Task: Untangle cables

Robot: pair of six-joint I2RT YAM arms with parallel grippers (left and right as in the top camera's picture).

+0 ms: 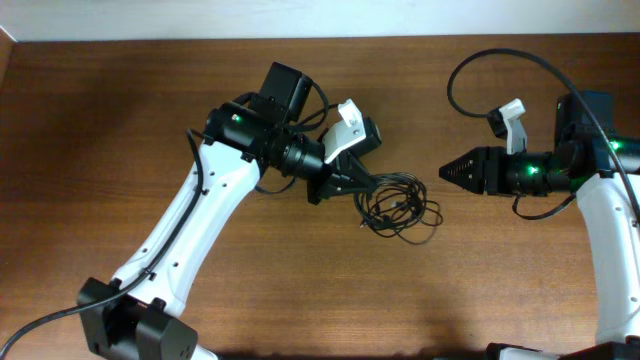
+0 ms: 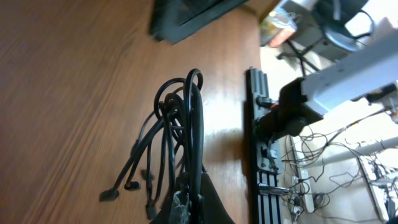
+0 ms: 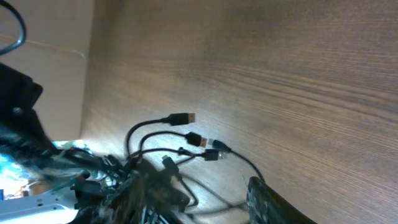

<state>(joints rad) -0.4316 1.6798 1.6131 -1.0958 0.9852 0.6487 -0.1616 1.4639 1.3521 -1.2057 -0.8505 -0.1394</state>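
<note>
1. The cables (image 1: 400,205) hang from the left hand as a small tangled bundle of thin black loops above the counter (image 1: 120,120), a little right of centre and between the two hands.
2. In the left wrist view the cables (image 2: 180,130) run as several strands up from the bottom edge and end in a tight curl. Loose plug ends (image 2: 109,195) hang above the wood at lower left.
3. The right wrist view shows three or four plug ends (image 3: 184,117) fanned out above the wood. At least one is silver-tipped. The rest of the bundle is blurred.
4. The left hand (image 1: 368,183) is at the bundle's left edge. In its own view the left hand (image 2: 189,200) is clenched on strands of the cables at the bottom of frame.
5. The right hand (image 1: 447,172) points left at the bundle, just beside its right edge but apart from it.
6. State of the right hand: one finger (image 3: 267,199) sits well off centre at the bottom edge and the other is lost in blur. It reads as released, with nothing between the jaws.
7. The left arm (image 1: 190,240) reaches in from the near left, and the right arm (image 1: 610,230) comes in from the near right.
8. A thicker black cable (image 1: 470,70) loops over the far right of the counter, running to the right arm.
</note>
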